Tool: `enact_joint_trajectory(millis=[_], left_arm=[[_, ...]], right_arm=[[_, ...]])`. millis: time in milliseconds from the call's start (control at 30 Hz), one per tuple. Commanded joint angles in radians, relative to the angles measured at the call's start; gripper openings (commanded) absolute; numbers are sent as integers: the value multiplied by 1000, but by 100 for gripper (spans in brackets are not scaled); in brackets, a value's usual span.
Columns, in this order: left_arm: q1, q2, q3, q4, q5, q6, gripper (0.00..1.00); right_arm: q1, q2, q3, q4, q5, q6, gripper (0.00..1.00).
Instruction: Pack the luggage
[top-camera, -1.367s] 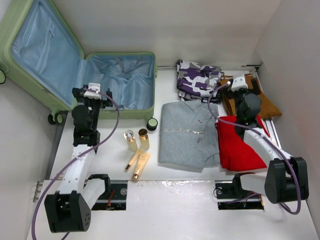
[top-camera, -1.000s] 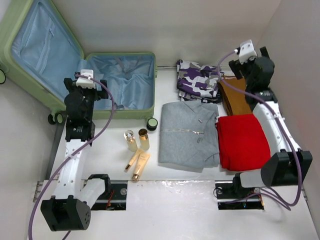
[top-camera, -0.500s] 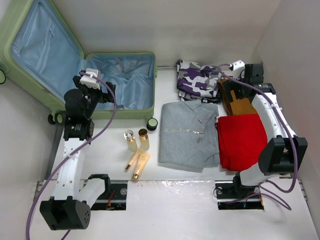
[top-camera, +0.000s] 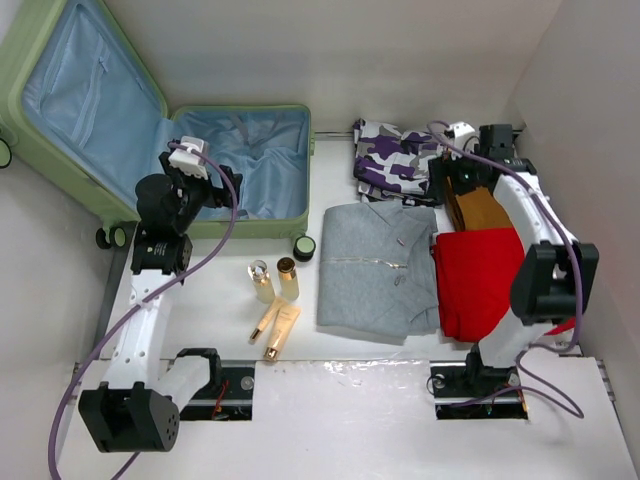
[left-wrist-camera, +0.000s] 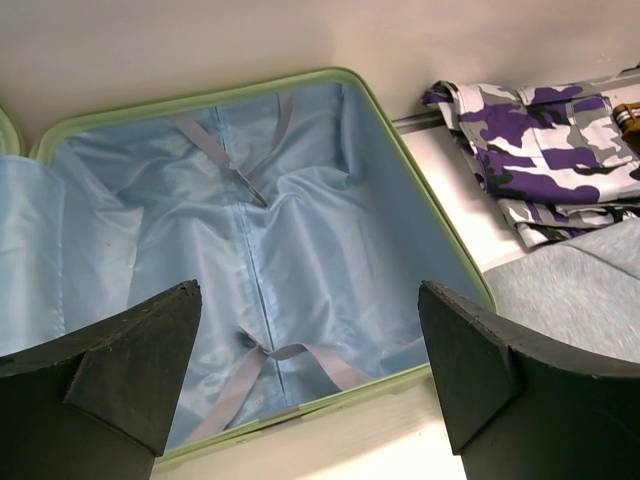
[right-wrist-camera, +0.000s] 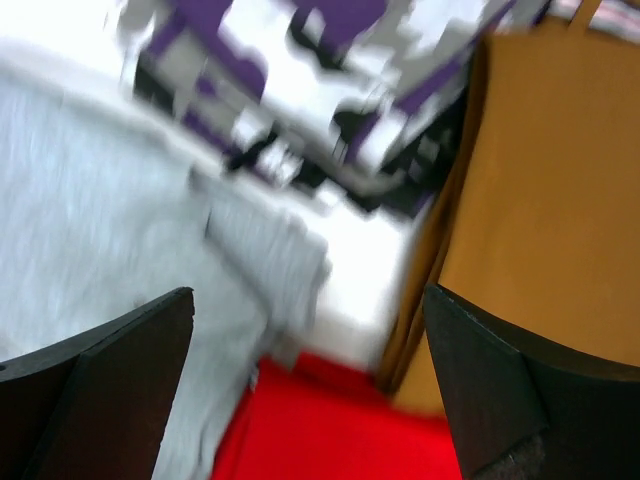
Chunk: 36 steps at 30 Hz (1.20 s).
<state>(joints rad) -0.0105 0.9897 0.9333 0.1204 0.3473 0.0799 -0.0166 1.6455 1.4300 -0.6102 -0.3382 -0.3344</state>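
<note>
The pale green luggage (top-camera: 290, 228) lies open at the back left, its blue lining (left-wrist-camera: 300, 230) bare and its lid propped up. My left gripper (top-camera: 222, 188) is open and empty over its near rim (left-wrist-camera: 330, 400). My right gripper (top-camera: 445, 180) is open and empty above the brown garment (top-camera: 480, 208), between the purple camouflage garment (top-camera: 390, 155) and the red garment (top-camera: 485, 280). The grey polo shirt (top-camera: 375, 270) lies mid-table. In the blurred right wrist view I see the camouflage garment (right-wrist-camera: 300, 70), the brown garment (right-wrist-camera: 550, 180), the red garment (right-wrist-camera: 330, 430) and the grey shirt (right-wrist-camera: 100, 200).
Two small bottles (top-camera: 275, 278), two tubes (top-camera: 277, 328) and a small round black-and-green jar (top-camera: 304, 247) lie in front of the luggage. White walls close in at the back and right. The camouflage garment (left-wrist-camera: 540, 150) and the grey shirt (left-wrist-camera: 570, 280) show in the left wrist view.
My right arm swung up to the back right, then came down left over the brown garment. My left gripper moved a little right, toward the luggage's near rim.
</note>
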Motion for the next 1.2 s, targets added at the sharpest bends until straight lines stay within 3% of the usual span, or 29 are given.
enact_joint_trajectory(millis=[0, 133, 200, 400, 500, 633, 1000, 1100, 1167], left_arm=[[-14, -31, 16, -8, -5, -11, 86], [-25, -49, 16, -33, -33, -2, 86], [-25, -49, 16, -33, -42, -2, 86], [-25, -31, 7, -24, -51, -2, 86], [-25, -22, 7, -15, -51, -2, 86], [-25, -22, 16, -15, -51, 8, 86], [-25, -22, 16, -15, -60, 8, 86], [-25, -22, 16, -15, -71, 17, 86], [-25, -22, 16, -5, -83, 26, 86]], right_arm=[[-5, 103, 137, 66, -27, 118, 100], [-75, 114, 158, 49, 123, 193, 100], [-60, 134, 220, 11, 285, 134, 100], [30, 332, 330, -198, 543, -80, 100], [40, 388, 307, -207, 527, -89, 100], [49, 441, 297, -221, 652, -66, 100], [60, 586, 363, -227, 818, -75, 100], [49, 608, 372, -227, 794, -87, 91], [40, 608, 372, -217, 785, -98, 66]])
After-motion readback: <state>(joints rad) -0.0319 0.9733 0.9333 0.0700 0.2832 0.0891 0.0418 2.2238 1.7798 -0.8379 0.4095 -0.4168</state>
